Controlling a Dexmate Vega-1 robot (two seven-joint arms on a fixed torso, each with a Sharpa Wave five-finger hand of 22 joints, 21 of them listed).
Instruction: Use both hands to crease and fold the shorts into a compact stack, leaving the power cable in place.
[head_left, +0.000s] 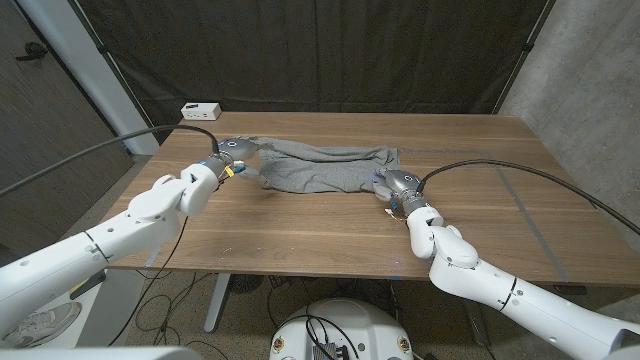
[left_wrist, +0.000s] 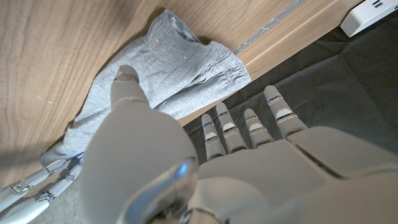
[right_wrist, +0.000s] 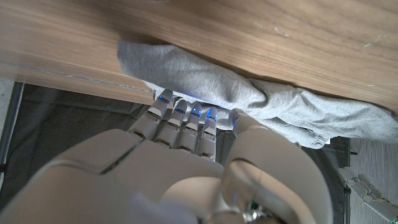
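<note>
While the grey cotton shorts (head_left: 322, 167) lie loosely bunched toward the wooden table's (head_left: 300, 225) far side, folding looks barely begun; the left hand (head_left: 231, 155) and right hand (head_left: 392, 184) are at opposite ends, though neither grip shows plainly.

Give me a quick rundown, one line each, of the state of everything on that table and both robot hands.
shorts: spread out and rumpled on the table, not yet a compact stack.
left hand: at the shorts' left end, thumb above the fabric, other fingers apart.
right hand: at the shorts' right end, fingers against the cloth; grip unclear.
white power strip: lying at the table's far left corner.
</note>
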